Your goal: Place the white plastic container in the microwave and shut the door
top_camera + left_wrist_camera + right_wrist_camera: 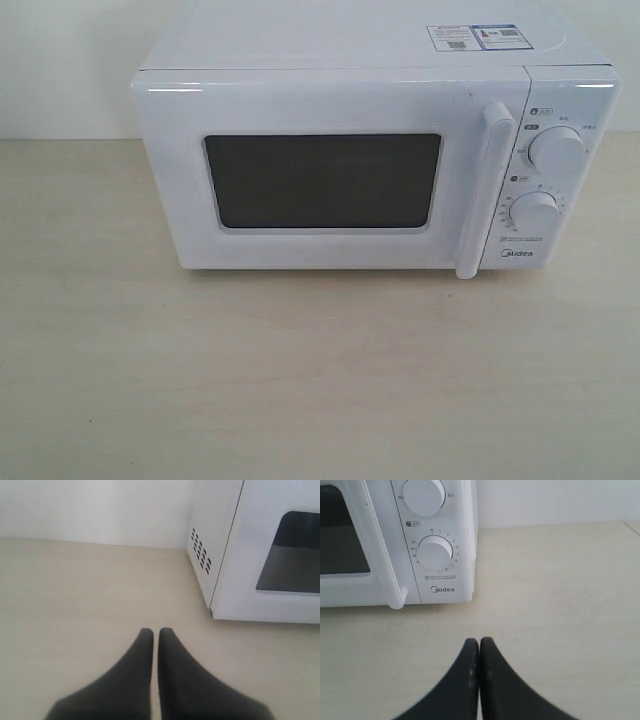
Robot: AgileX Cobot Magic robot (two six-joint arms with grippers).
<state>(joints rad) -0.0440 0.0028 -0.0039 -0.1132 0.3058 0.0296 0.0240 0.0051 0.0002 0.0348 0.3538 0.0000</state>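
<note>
Your left gripper [155, 630] has its two black fingers drawn together to a hairline gap, gripping nothing; your right gripper [479, 640] is likewise pinched together and empty. Both hang over the table [300, 380] before the one microwave [350, 40], left near its vented side, right near its two dials [556, 150]. The single door [322, 182] sits flush, with one handle [485, 190] beside the dials. The table is pale wood-grain, with a plain white wall [60, 60] behind.

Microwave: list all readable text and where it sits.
"Midea": front of the microwave, under the lower dial.
"35", "30", "25": timer scale beside the lower dial, right wrist view.
Other dial markings and small print above "Midea": too small to read.
Stickers on top: blurred, unreadable.
</note>
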